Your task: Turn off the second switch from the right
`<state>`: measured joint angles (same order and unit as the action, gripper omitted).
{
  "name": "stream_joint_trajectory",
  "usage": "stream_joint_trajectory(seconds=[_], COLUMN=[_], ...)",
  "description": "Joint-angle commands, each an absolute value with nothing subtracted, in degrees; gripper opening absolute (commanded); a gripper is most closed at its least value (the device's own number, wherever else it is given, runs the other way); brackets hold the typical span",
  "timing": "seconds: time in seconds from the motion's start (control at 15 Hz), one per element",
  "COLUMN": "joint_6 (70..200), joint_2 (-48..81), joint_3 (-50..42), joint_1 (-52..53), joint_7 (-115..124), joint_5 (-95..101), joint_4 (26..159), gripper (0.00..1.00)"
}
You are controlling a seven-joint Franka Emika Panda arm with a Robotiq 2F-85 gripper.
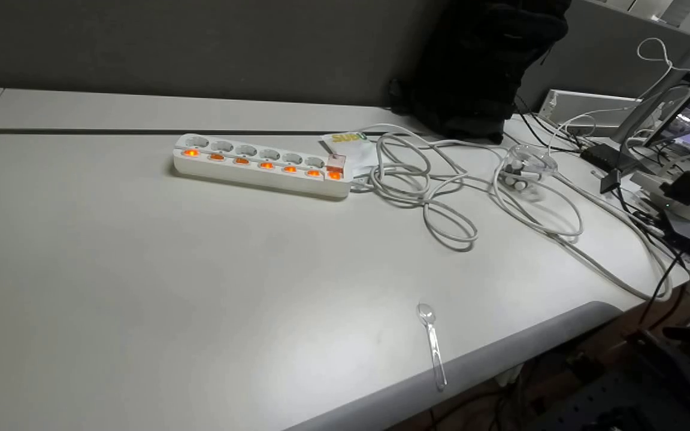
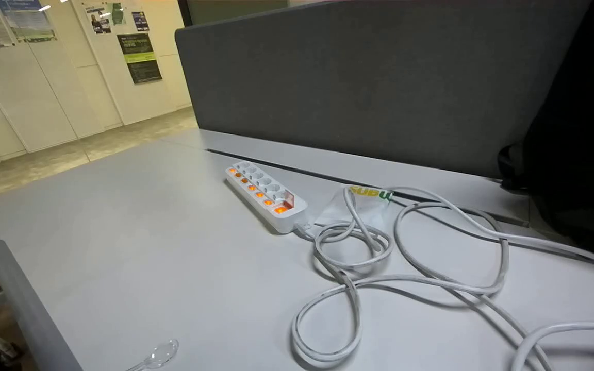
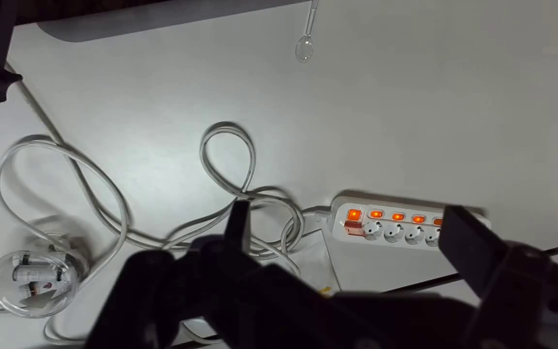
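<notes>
As I look across the desk (image 1: 201, 287), the grey partition (image 1: 171, 48) stands behind the power strip (image 1: 249, 178), and a black backpack (image 1: 477, 66) slumps beyond the strip's cord end. My gripper (image 3: 349, 218) next: jaws spread wide, nothing gripped. Now the relation that counts: by the wrist view, the strip lies past the jaws, well apart from them, its long axis running across, jaw to jaw; its cord end shows in the gap, its far end ducks behind one jaw. White cord (image 2: 504, 257) coils off the strip's end; near it sits a clear container (image 3: 32, 305), any print inside too small to read. By the strip, a white bag (image 1: 360, 154) says "SUB" in yellow, then a green letter I can't make out whole. A clear spoon (image 1: 432, 338) lies well off, on the strip's switch side. Smallest of all, my target: the second switch (image 1: 313, 173) from the strip's cord end, the right in an exterior view, next to the end switch (image 1: 334, 175), if that one counts. It glows, so I judge it on, job undone; one narrow press is called for, and hitting a neighbour is the risk.
</notes>
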<state>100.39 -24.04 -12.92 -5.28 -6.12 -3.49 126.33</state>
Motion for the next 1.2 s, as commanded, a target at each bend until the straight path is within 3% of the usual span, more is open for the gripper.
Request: stream_joint_trajectory(seconds=[0.0,0.6,0.67,0.73,1.13], joint_6=[102.10,120.20,122.07,124.18,130.73], joint_2=[-23.96,-12.21,-10.32,-8.54,-0.52], joint_3=[-11.53,-9.50,-9.14,-8.74,-6.73], joint_1=[-6.54,-7.78,-7.61,-7.49,-6.71], joint_7=[-5.52,-1.07,-0.58,0.28,4.10], joint_5=[-3.26,-1.24,-1.06,-0.74,0.79], joint_4=[126.73,127.02,126.94,126.91,126.54], gripper=[1.00,1.00,0.75,0.75,0.31])
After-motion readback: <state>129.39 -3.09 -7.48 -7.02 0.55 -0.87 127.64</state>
